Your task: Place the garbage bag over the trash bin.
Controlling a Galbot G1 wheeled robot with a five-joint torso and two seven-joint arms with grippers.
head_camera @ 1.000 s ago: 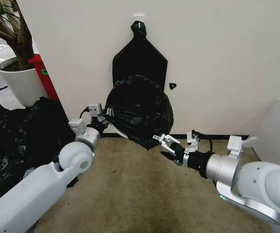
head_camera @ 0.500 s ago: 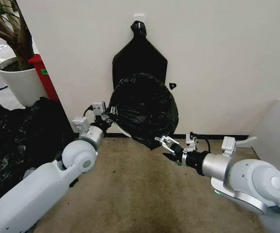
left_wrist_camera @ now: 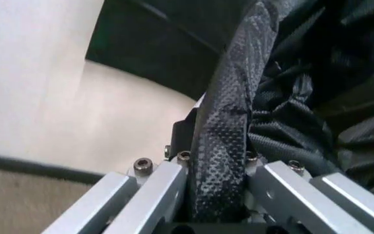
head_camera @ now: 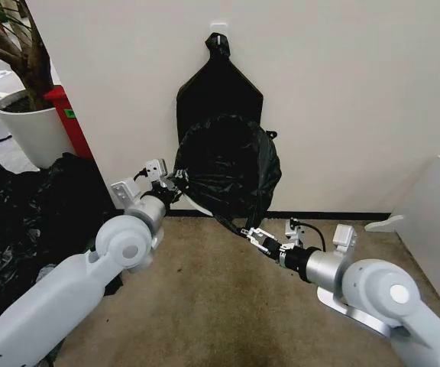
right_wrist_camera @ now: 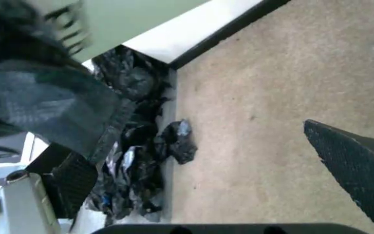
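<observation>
While the garbage bag [head_camera: 228, 172] covers most of the trash bin, the left tool [head_camera: 176, 183] is clamped on the bag's rim at its left edge. Right tool [head_camera: 252, 235], fingers apart, has moved closer under the bag's lower edge. Bag hangs against the wall [head_camera: 342, 92] above the carpet [head_camera: 220, 306].

We see the garbage bag [head_camera: 228, 172], glossy, wrinkled black, stretched around the tilted trash bin [head_camera: 192, 200], whose white rim peeks out lower left.
</observation>
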